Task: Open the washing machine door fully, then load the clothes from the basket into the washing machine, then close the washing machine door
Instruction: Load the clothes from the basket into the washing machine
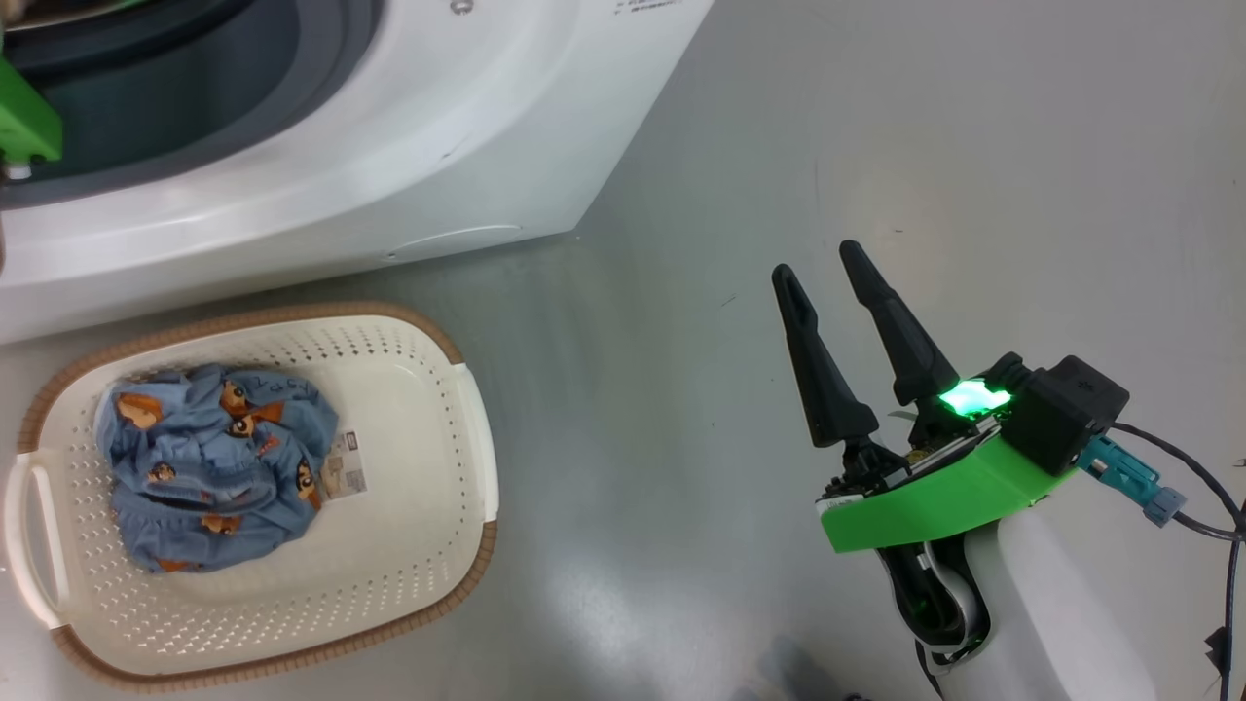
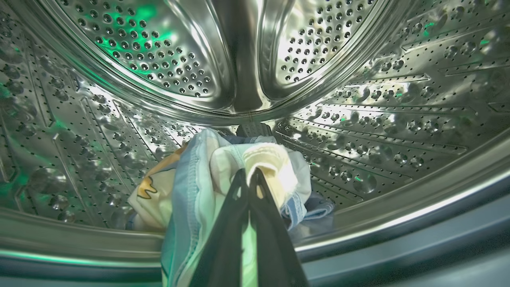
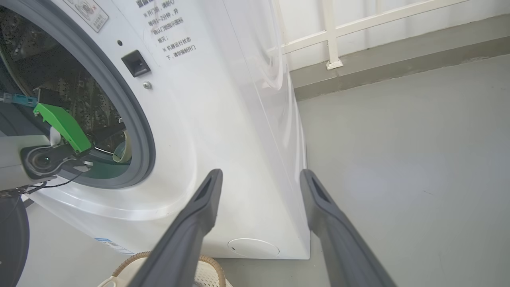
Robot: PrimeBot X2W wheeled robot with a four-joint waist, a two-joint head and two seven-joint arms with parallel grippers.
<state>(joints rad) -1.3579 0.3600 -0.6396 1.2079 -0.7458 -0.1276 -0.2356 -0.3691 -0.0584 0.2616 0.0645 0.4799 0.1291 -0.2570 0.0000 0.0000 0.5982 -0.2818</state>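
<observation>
Head view, upper left: washing machine (image 1: 321, 185), white front, its dark drum mouth open toward the camera; a green piece of the left arm (image 1: 24, 122) sits at the frame's left edge in that opening. Lower left: basket (image 1: 465, 506) on the grey floor (image 1: 876, 146) just in front of the washer, cream with a brown rim. One blue garment (image 1: 209, 467) with orange prints lies crumpled in its left half, a label sticker (image 1: 343, 469) beside it on the basket floor. Lower right: right gripper (image 1: 816, 261), fingers spread apart with nothing between them, hovering over bare floor, well apart from the basket. Left wrist view: left gripper (image 2: 249, 175) is inside the steel drum (image 2: 159, 52), fingers pressed together on a pale garment (image 2: 223, 167), cream with a light blue hem and an orange print. The cloth bunches at the fingertips and hangs down the left of the fingers, low in the drum's front. Right wrist view, left to right: the left arm reaches through the grey gasket (image 3: 137, 119) at centre left; the washer's white front fills the middle, with the round service flap (image 3: 253, 247) at bottom centre; open floor and a white railing (image 3: 330, 36) at right.
</observation>
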